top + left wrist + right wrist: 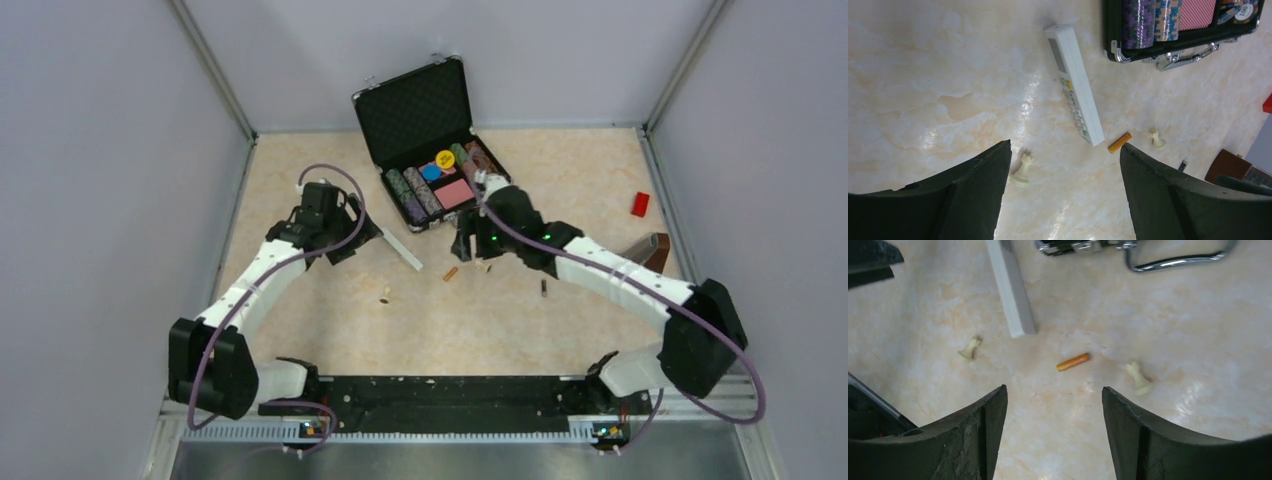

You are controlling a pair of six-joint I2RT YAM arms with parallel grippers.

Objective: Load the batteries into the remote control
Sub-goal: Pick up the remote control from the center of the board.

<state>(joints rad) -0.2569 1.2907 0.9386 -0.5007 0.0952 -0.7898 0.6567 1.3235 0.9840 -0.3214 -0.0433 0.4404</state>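
No writing is legible to me: the print on one chip in the case [415, 110] and the key markings on the remote [1074, 82] are too small to read. The remote, a slim white plastic bar, lies on its side on the marbled table [560, 180], at 6 o'clock from the case. The orange battery [1073, 361], a smooth cylinder, lies just off the remote's end, not touching it. The dark battery [543, 288] lies at 3 o'clock from the orange one, well apart, and is hard to make out. Two cream pegs [1021, 172] stand nearby. The left gripper [1065, 146] and right gripper [1054, 390] have matte black fingers spread wide, holding nothing.
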